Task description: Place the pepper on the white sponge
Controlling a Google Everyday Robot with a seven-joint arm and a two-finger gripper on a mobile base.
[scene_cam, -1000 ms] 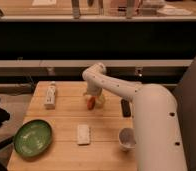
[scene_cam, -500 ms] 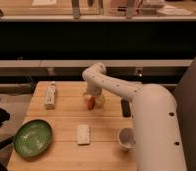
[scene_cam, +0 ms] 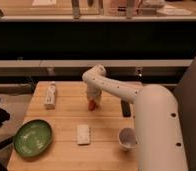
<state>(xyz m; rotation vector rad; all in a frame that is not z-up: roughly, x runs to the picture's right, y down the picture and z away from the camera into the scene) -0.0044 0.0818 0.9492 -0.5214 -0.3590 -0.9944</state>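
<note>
The small orange-red pepper [scene_cam: 92, 105] sits at the tip of my gripper [scene_cam: 92, 102], near the middle of the wooden table [scene_cam: 66, 149], toward its back half. The gripper points down from the white arm that reaches in from the right. The white sponge [scene_cam: 83, 134] lies flat on the table in front of the pepper, a short way toward the near edge, apart from the gripper.
A green bowl [scene_cam: 33, 138] sits at the front left. A white bottle is at the back left. A white cup [scene_cam: 126, 138] stands at the front right, and a black bar [scene_cam: 126, 108] lies beside the arm.
</note>
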